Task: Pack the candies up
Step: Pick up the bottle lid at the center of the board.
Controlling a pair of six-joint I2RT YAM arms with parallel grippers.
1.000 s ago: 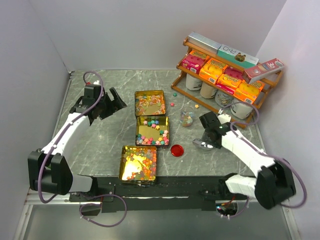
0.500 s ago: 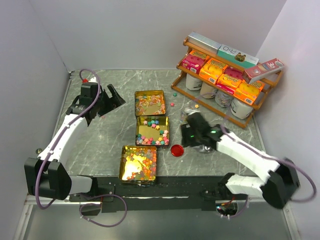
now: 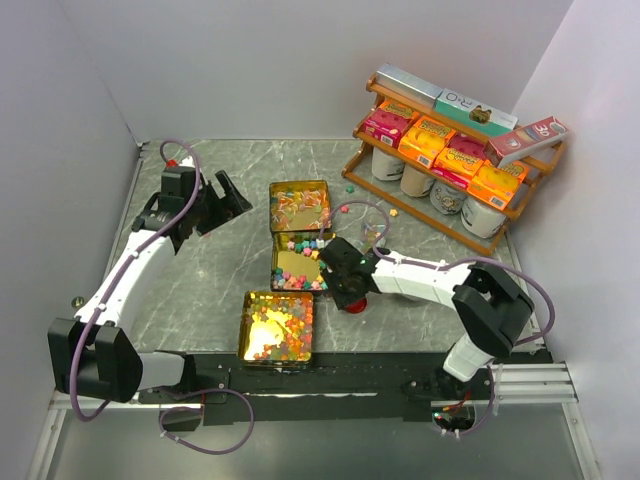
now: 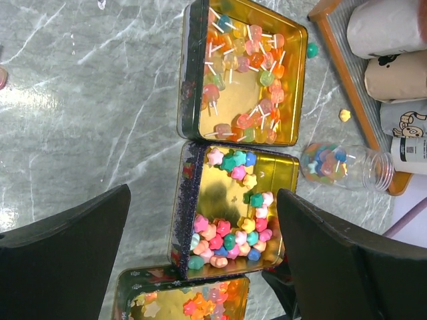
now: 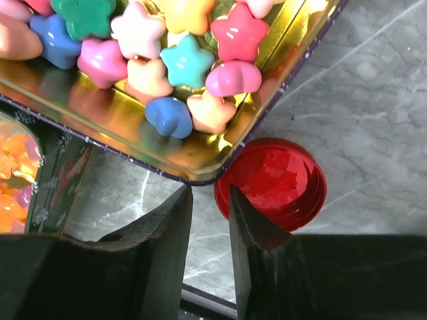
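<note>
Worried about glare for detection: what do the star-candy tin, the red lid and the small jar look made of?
The star-candy tin looks like metal: gold mirror-like inside reflecting the candies, dark printed outer wall. The red lid is likely plastic: glossy, with bright highlights on its rim. The small jar is clear, plastic or glass, cannot tell which; candies show through its wall.
</note>
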